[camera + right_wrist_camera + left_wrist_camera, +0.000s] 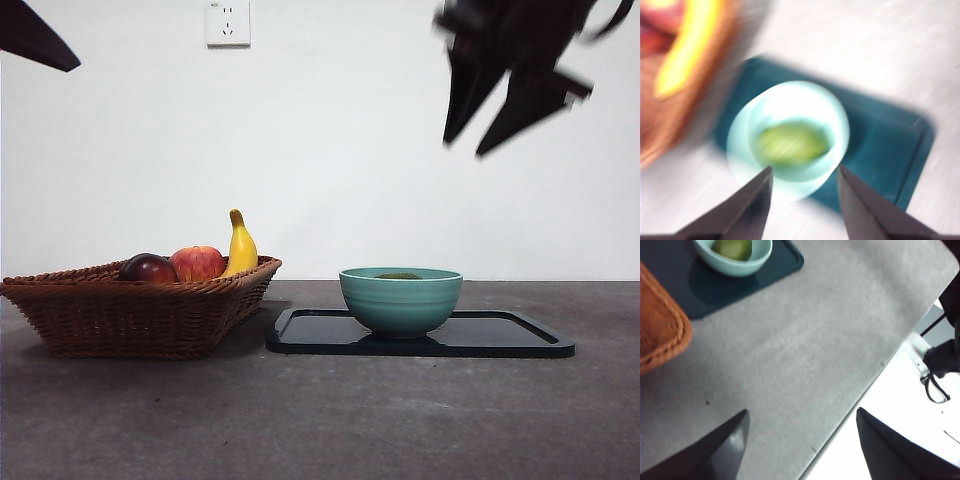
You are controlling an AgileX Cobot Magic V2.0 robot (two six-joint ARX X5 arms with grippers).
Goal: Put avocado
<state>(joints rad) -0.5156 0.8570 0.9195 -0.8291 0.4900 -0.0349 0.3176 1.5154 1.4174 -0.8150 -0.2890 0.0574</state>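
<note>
The avocado lies inside the teal bowl, and only its green top shows over the rim in the front view. It also shows in the left wrist view as avocado in the bowl. My right gripper hangs open high above the bowl, to its right, with nothing between its jaws; its wrist view is blurred, gripper. Off near the table's edge, far from the bowl, my left gripper stands open and empty.
The bowl stands on a black tray. A wicker basket at the left holds a dark red-purple fruit, a red apple and a banana. The table's edge runs near the left gripper.
</note>
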